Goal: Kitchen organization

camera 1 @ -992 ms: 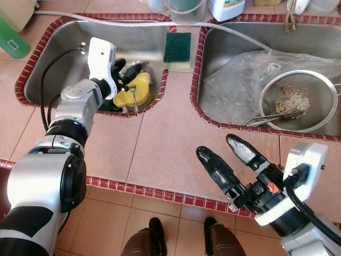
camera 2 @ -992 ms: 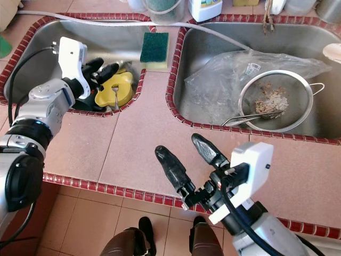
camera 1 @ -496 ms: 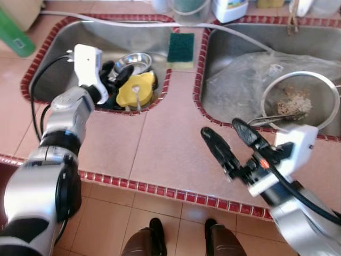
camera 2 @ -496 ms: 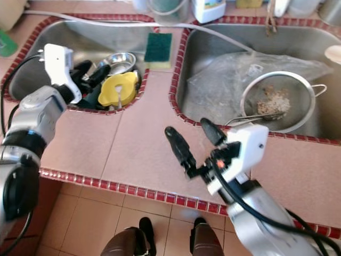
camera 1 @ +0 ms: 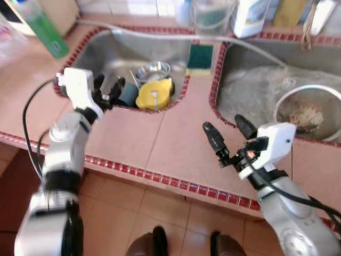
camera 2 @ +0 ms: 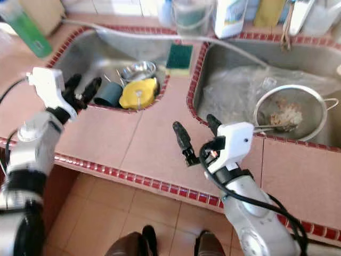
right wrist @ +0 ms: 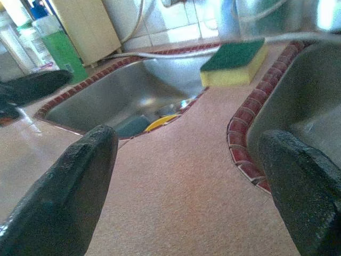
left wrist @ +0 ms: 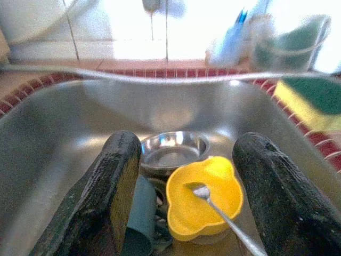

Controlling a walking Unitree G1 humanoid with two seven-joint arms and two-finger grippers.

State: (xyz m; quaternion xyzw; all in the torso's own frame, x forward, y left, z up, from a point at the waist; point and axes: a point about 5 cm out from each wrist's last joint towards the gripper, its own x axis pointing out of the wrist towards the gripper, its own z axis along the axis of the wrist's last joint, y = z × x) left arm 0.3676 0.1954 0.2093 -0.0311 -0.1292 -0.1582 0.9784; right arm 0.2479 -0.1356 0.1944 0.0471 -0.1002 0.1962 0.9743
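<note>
The left sink (camera 1: pixel 114 53) holds a yellow bowl (camera 1: pixel 154 94) with a spoon (left wrist: pixel 224 218) in it, a small steel bowl (camera 1: pixel 152 70) and a dark teal cup (camera 1: pixel 128 94) lying on its side. My left gripper (camera 1: pixel 108 87) hovers open at the sink's near-left rim, pointing at these dishes, with nothing between its fingers. Over the tiled counter (camera 1: pixel 160 138) between the sinks my right gripper (camera 1: pixel 228 132) is open and holds nothing. A green and yellow sponge (camera 1: pixel 200 56) lies on the divider between the two sinks.
The right sink (camera 2: pixel 250 69) holds a crumpled clear plastic bag (camera 2: pixel 240 90) and a metal strainer (camera 2: pixel 290 112) with food scraps. Bottles and a jug (camera 2: pixel 189 13) stand behind the sinks; a green bottle (camera 2: pixel 24 32) is at the far left. A red tile border (camera 1: pixel 160 178) marks the counter's front edge.
The camera has pulled back and tilted up. My left gripper has drawn back from over the yellow bowl toward the sink's near-left rim. The right gripper has come lower over the counter.
</note>
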